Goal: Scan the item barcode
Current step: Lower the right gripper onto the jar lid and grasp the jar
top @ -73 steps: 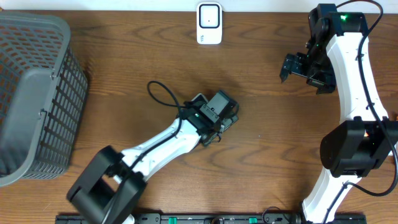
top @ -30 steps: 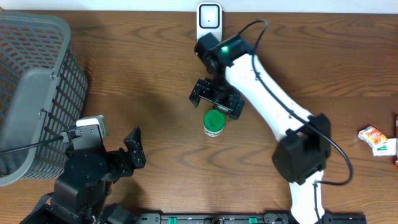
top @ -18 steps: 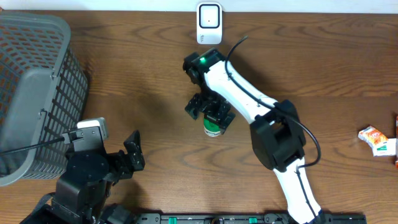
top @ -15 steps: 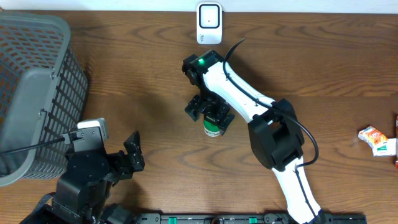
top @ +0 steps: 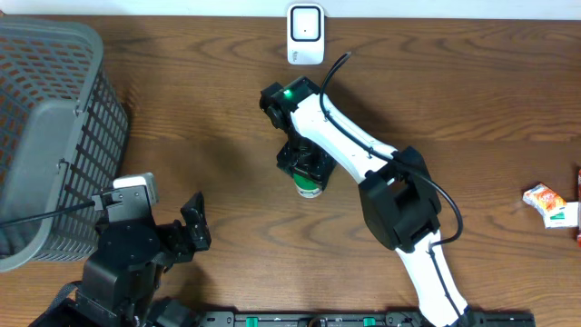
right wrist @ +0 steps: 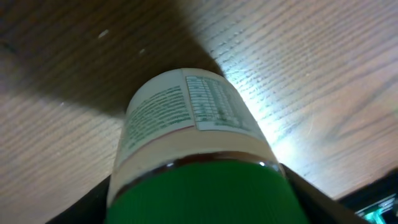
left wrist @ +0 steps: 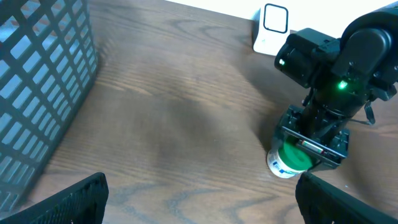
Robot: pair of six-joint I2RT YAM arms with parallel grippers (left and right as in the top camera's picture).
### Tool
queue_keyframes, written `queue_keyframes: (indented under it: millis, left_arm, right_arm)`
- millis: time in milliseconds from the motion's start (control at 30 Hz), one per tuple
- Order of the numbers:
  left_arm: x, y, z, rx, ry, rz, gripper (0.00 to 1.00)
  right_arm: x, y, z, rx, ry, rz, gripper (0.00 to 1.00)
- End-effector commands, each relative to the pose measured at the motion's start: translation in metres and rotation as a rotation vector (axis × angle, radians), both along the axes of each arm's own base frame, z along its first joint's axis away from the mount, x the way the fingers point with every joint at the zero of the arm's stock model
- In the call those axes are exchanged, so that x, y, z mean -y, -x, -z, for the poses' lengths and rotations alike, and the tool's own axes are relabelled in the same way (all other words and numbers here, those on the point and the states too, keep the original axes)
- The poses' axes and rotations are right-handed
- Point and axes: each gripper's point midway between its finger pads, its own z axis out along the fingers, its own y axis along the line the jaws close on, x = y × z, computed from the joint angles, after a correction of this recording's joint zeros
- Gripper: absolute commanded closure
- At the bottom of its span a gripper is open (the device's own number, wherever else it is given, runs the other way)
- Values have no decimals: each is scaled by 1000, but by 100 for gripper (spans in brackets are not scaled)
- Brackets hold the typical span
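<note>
At tabletop [top: 227,109] centre, straddling the upright bottle [top: 310,190] from above with right jaws, grip impossible to tell, eyeing the scanner [top: 306,34] at twelve o'clock, resting open left jaws far off at eight o'clock.

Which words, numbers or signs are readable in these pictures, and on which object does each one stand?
No text here can be read for certain.
Label of the bottle: blocks of green print and a table of figures, too small and blurred to read.
White scanner: no lettering visible.
The packets at the right edge: print too small to read.
</note>
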Motion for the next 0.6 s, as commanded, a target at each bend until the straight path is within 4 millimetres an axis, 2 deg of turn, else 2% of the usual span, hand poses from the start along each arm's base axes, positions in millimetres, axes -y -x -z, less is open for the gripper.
queue_keyframes:
  millis: [0, 67, 200, 333, 567]
  left_arm:
    - [-4, 0, -5, 15, -12, -10, 4]
    - [-4, 0, -5, 16, -12, -10, 3]
    - [-4, 0, -6, 16, -12, -11, 4]
    - [-4, 0, -6, 16, -11, -10, 4]
    - [-4, 0, -6, 16, -11, -10, 4]
  right_arm:
    - [3, 0, 5, 10, 33, -66, 46]
    - [6, -3, 5, 18, 35, -133, 45]
    - [17, -12, 5, 19, 45, -345, 52]
    - [24, -20, 5, 5, 25, -549, 50]
    - [23, -39, 8, -9, -80, -961, 45]
